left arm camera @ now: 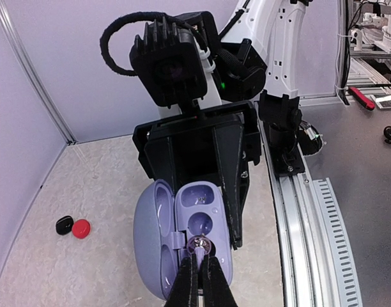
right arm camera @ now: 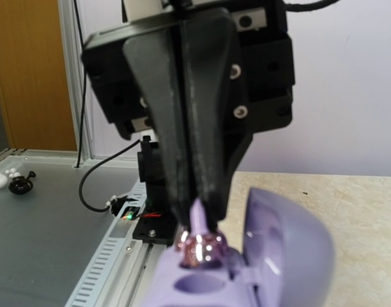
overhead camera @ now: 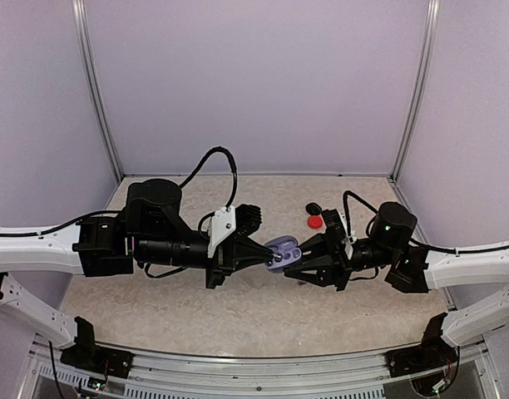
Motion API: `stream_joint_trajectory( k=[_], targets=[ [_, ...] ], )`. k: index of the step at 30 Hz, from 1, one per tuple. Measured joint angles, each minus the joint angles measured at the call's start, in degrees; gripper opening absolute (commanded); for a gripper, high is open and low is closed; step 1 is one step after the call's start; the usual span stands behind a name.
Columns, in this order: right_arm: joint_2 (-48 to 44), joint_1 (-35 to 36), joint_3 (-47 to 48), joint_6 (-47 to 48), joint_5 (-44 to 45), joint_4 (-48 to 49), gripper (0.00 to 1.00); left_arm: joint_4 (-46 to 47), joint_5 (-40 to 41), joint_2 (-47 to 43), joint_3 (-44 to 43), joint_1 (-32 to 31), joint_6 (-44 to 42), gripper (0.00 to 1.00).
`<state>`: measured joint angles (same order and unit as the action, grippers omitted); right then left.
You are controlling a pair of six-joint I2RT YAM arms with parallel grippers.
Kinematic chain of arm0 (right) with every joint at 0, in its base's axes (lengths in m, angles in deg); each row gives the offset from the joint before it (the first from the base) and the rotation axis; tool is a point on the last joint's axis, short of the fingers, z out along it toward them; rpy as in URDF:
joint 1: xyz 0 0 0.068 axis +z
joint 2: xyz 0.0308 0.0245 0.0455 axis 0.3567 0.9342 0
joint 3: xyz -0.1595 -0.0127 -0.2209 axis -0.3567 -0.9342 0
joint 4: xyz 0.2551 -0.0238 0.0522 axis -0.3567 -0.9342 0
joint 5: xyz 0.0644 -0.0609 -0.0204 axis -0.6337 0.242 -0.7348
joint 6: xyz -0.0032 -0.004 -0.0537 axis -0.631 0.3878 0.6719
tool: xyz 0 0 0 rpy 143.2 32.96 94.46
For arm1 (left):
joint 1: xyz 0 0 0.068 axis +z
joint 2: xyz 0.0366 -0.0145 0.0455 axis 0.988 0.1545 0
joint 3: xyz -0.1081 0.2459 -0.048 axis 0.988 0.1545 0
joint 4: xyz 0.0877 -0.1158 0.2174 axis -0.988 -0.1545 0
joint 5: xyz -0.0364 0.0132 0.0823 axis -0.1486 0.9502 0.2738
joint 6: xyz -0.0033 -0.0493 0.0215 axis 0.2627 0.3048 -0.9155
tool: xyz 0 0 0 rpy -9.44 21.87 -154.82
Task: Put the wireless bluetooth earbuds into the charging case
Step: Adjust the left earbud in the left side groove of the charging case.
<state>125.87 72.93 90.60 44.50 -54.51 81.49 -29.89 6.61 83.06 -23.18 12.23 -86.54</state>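
An open lavender charging case (overhead camera: 282, 252) is held above the table between both arms. My right gripper (overhead camera: 299, 261) is shut on it; one of its black fingers (left arm camera: 229, 185) lies along the case's right side. My left gripper (left arm camera: 200, 257) is shut on the stem of a shiny silver-purple earbud (left arm camera: 200, 244), whose head sits at the near well of the case (left arm camera: 151, 236). The right wrist view shows the left gripper (right arm camera: 197, 220) holding that earbud (right arm camera: 200, 248) at the case's rim (right arm camera: 278, 256). The other wells are empty. A small red thing (overhead camera: 315, 221) and a small black thing (overhead camera: 313, 208) lie on the table.
The red thing (left arm camera: 81, 228) and black thing (left arm camera: 64, 224) lie together on the beige tabletop (overhead camera: 196, 307), behind the right gripper. Pale walls close in the back and sides. A metal rail (left arm camera: 310, 224) runs along the near table edge.
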Motion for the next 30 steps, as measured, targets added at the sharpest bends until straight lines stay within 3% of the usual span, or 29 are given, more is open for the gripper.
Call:
stream_joint_trajectory(
  k=[15, 30],
  targets=[
    [-0.3, 0.1, -0.5, 0.0, 0.5, 0.0, 0.01, -1.7, -1.2, 0.0, -0.3, 0.1, -1.3, 0.00],
    [-0.3, 0.1, -0.5, 0.7, -0.1, -2.6, 0.01, -9.3, -2.9, 3.9, -5.8, 0.7, -2.3, 0.00]
  ],
)
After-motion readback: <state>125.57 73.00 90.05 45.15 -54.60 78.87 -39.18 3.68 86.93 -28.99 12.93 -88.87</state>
